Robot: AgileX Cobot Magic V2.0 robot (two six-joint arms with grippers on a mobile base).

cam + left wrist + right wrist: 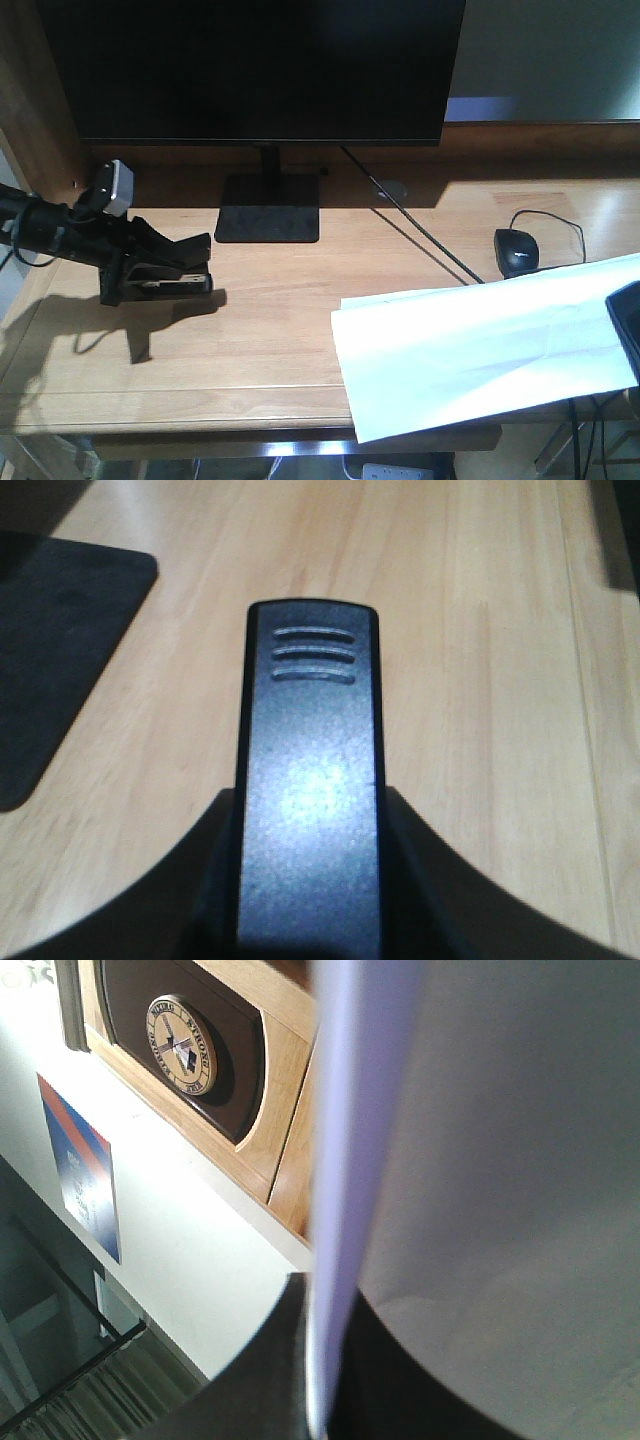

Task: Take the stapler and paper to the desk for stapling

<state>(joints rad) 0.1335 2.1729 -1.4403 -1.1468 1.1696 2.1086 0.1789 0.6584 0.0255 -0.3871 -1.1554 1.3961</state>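
Delivery to the desk: the stapler (178, 268) is held clamped in the left gripper (135, 265) over the left part of the desk (270, 330). It is apparently clear of the wood, with its shadow cast below, beside the monitor stand (268, 208). At the right, the paper (450, 350) is pinched at one edge by the right gripper (620, 325). The sheet is spread over the desk's front right and overhangs its front edge, with a computer mouse (517, 250) just behind. The carrying step is judged nearly done. Next, the sheet would need to be laid flat and the stapler, now well apart from it, brought to one of its edges.
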